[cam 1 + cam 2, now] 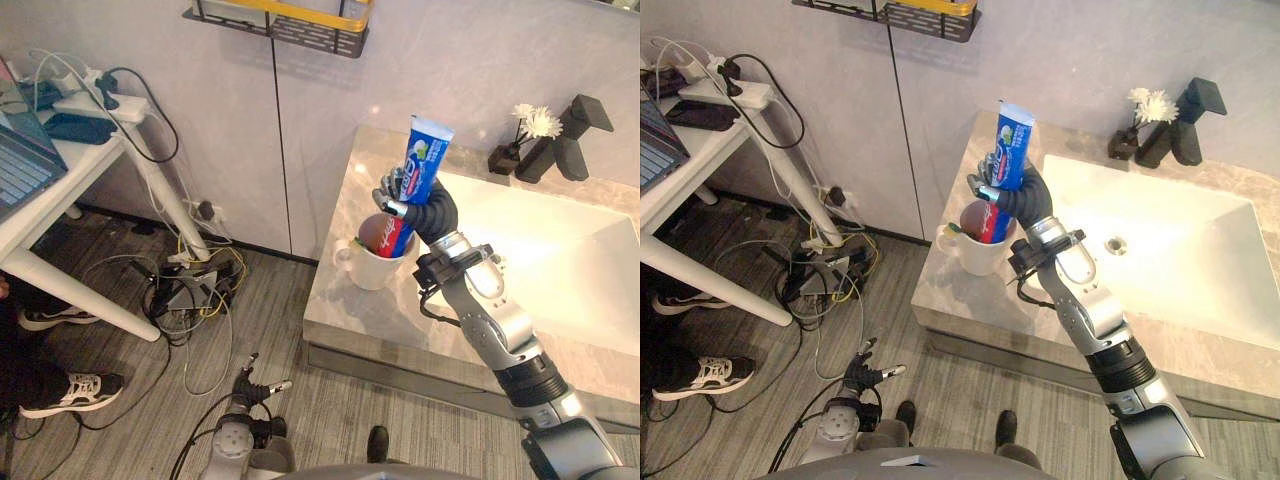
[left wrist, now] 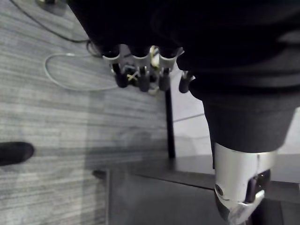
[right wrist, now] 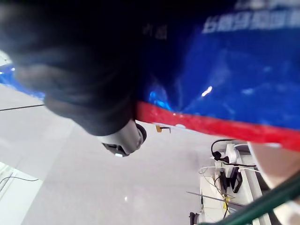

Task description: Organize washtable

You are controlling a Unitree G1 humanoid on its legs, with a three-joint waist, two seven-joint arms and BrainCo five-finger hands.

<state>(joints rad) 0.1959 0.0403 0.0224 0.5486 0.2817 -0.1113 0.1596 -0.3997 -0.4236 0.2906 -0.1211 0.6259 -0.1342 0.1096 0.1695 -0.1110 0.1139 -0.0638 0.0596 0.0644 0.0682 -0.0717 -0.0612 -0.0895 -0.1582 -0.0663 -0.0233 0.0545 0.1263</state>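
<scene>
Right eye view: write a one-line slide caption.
Right hand holds a toothpaste tube in a white mug beside the sink.

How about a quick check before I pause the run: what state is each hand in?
Left hand: open, holding nothing.
Right hand: shut on the toothpaste tube, at the cup.

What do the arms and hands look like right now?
The right arm and left arm are silver-grey jointed segments. The right hand has a dark ribbed cover over its back and wrist, with silver, dark-tipped fingers; the left hand looks the same.
</scene>
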